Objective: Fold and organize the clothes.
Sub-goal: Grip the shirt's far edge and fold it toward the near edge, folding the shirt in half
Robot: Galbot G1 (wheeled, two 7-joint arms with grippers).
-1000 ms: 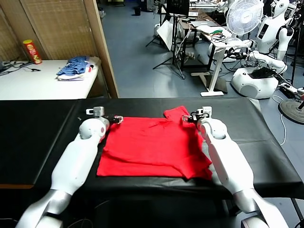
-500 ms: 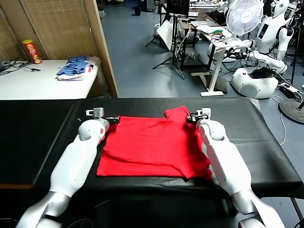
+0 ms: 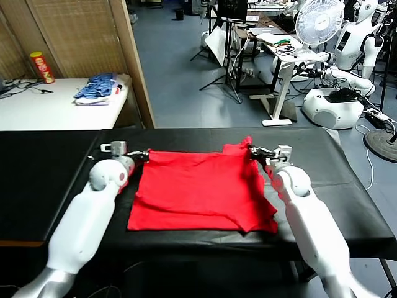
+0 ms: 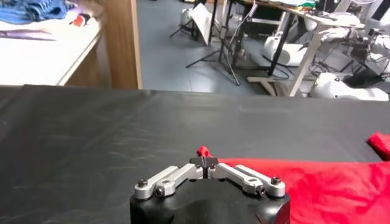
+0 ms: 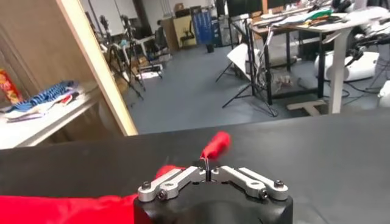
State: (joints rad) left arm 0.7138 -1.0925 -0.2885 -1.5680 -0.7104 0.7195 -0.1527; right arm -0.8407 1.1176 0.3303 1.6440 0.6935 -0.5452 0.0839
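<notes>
Red cotton T-shirt (image 3: 198,189) lies spread on the black wrinkly table cover (image 3: 49,186). Left gripper (image 3: 144,154) has slid outward since a second ago and is pinched tight on the far left corner. Right gripper (image 3: 254,151) also moved outward, clamped on the far right corner, lifting a soft peak.

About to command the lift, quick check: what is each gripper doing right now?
Left gripper: closed on the far left corner of the red T-shirt.
Right gripper: closed on the T-shirt's far right corner.
</notes>
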